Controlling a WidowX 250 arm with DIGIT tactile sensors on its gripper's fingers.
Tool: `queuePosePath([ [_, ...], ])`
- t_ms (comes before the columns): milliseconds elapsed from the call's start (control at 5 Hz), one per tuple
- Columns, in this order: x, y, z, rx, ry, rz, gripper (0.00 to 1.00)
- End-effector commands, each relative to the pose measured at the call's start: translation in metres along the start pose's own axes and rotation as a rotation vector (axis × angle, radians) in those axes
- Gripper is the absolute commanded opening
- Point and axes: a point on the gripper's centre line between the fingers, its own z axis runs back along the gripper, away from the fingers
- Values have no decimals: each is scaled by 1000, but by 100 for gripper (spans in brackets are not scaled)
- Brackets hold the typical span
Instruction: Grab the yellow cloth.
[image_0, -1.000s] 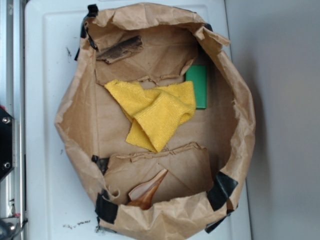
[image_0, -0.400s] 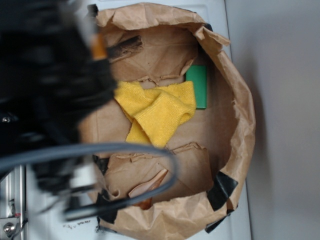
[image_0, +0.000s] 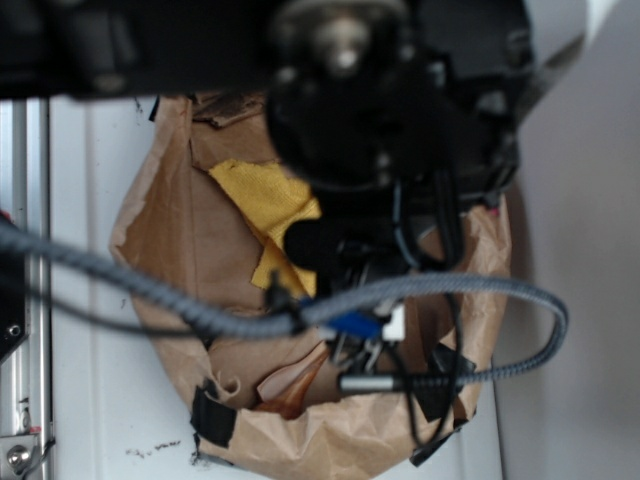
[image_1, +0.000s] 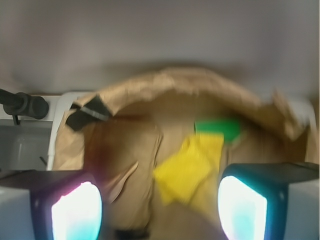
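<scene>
The yellow cloth (image_1: 192, 167) lies crumpled on the floor of a brown paper bag (image_1: 165, 85). In the exterior view only its left part (image_0: 262, 195) shows, the rest is hidden under the arm. My gripper (image_1: 159, 210) hangs above the bag with its jaws wide apart and nothing between them. The cloth lies below and slightly right of the gap between the fingers (image_1: 75, 212). The gripper itself is hidden by the arm body in the exterior view.
A flat green block (image_1: 220, 127) lies beside the cloth's far edge. A wooden spoon-like piece (image_0: 290, 385) lies at the bag's near end. The bag's crumpled walls (image_0: 150, 230) with black tape (image_0: 213, 418) ring the cloth. Grey cable (image_0: 470, 290) loops over the bag.
The arm has swung in from the left and now hangs over the bag, covering most of the cloth and the green block in the exterior view. The cloth has not moved.
</scene>
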Motion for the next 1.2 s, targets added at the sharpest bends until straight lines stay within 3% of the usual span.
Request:
queuePosePath([
  [0,4,16,-21,1,11,-42,100],
  [600,4,16,-21,1,11,-42,100],
  [800,-20,6,-51,93,-71,-45,100],
  [1000,-26,10,-71,53,-65,-49,100],
])
